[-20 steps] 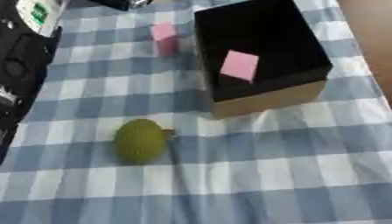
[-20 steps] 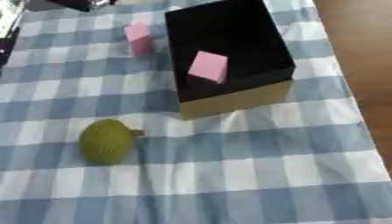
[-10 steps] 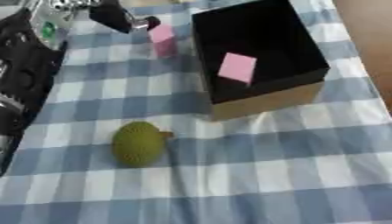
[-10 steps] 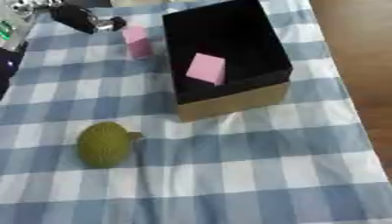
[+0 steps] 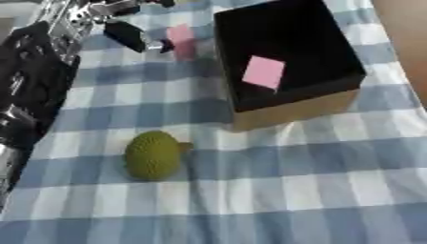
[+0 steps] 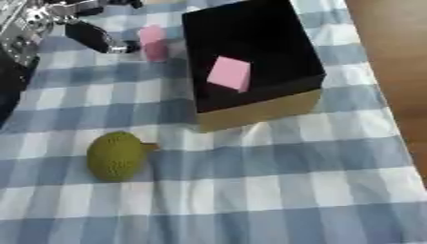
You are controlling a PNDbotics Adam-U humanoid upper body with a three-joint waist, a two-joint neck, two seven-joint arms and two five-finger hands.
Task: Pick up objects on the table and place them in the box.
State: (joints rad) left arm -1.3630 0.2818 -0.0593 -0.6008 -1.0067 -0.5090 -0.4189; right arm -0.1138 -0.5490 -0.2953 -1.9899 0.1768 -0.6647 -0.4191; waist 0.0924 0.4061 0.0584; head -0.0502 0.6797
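A pink block (image 5: 180,39) stands on the checked cloth just left of the box (image 5: 292,112), which is black inside with a tan front wall. A second pink block (image 5: 264,72) lies inside the box. A green bumpy fruit (image 5: 153,156) with a short stem rests on the cloth in front of the box, to its left. My left hand (image 5: 125,34) comes in from the upper left with its dark fingers stretched toward the standing pink block, their tips right beside it and holding nothing. My right hand is out of sight.
The blue and white checked cloth (image 5: 292,190) covers the table. My black and silver left arm (image 5: 37,81) fills the left edge. A brown floor strip (image 6: 392,57) runs along the table's right side.
My left arm has come further into view at the upper left, and its hand has moved down and right up to the pink block on the cloth. The objects have stayed put.
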